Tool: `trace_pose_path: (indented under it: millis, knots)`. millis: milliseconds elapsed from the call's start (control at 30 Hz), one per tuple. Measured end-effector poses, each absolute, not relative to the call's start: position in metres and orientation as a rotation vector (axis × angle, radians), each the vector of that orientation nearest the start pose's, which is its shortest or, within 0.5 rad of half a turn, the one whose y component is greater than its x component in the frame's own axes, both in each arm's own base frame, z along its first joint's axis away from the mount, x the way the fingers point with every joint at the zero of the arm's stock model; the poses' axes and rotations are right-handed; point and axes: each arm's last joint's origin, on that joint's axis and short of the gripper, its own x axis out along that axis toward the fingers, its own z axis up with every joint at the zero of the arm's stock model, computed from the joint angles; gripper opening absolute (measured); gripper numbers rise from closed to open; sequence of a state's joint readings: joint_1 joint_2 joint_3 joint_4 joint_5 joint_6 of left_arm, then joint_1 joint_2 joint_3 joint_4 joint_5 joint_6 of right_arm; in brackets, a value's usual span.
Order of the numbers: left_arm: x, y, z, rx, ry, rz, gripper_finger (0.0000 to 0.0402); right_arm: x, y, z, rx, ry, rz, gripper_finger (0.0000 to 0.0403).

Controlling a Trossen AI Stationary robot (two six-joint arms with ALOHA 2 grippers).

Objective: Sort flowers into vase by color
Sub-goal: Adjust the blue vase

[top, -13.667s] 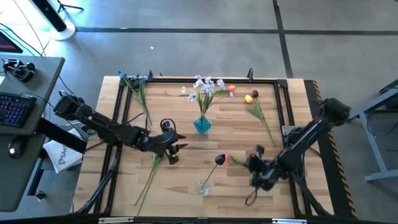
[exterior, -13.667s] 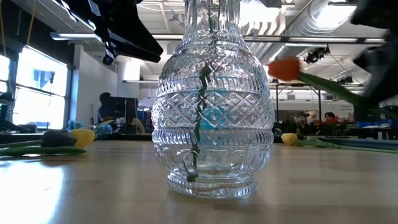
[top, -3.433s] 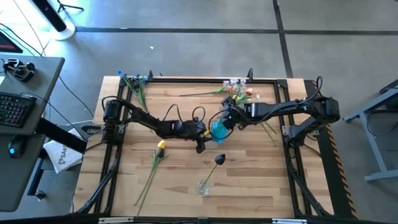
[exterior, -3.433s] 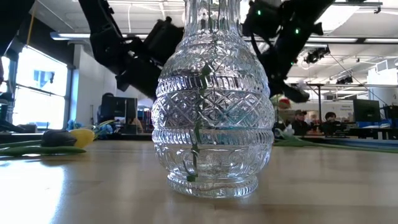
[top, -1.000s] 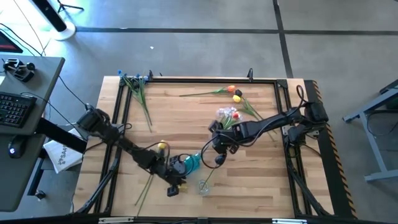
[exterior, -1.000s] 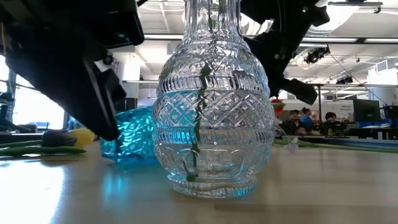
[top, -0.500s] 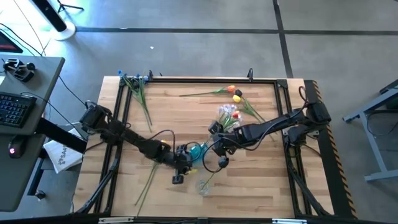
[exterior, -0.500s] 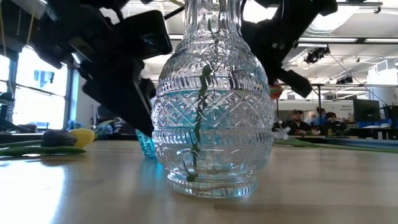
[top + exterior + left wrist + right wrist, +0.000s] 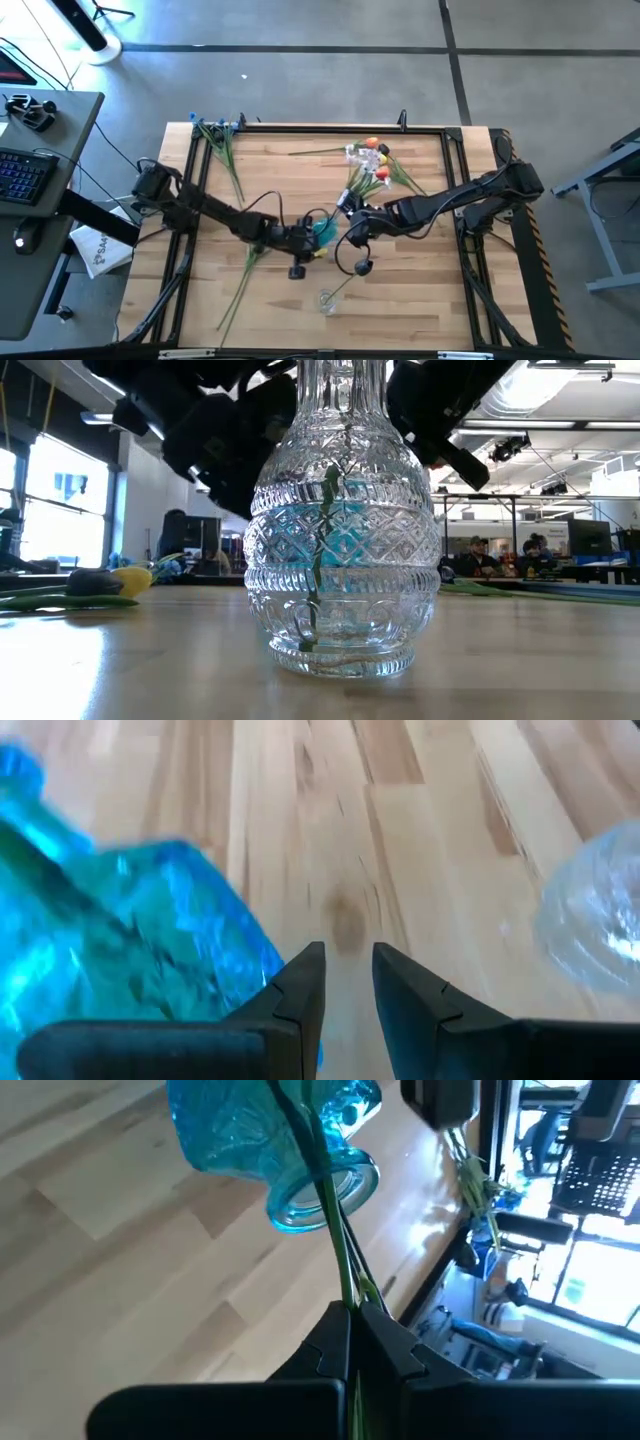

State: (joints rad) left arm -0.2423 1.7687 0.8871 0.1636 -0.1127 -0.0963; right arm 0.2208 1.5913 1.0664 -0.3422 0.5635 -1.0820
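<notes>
Flowers: white-and-orange bunch [image 9: 366, 165], stems running down into blue vase [image 9: 322, 233] mid-table.
Right gripper [image 9: 351, 1323]: clamped tight on the green stems [image 9: 322, 1195] just above vase mouth.
Left gripper [image 9: 347, 982]: beside blue vase, narrow gap between fingers, holding nothing visible.
Clear vase [image 9: 341, 520]: front edge, dark bud stem [image 9: 322, 540] inside.

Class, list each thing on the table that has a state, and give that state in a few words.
Blue vase: tipped, stems in its mouth.
Clear vase: upright, one stem inside.
Right gripper: shut on the stems.
Left gripper: slightly open, beside the blue vase, holding nothing visible.
Yellow tulip: lying on the table.
</notes>
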Motion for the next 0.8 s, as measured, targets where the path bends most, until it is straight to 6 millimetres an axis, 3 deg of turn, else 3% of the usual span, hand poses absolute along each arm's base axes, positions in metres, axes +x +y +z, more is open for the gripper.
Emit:
trace_pose_path:
  millis: [400,800]
  knots:
    - [0.343,-0.067,0.151,0.141,0.66,-0.013,0.0076,0.327,0.057,0.232,-1.525,0.895,0.134,0.0]
    - [0.352,-0.066,0.12,0.182,0.672,0.072,0.0076,0.33,0.067,0.237,-1.582,0.804,0.175,0.0]
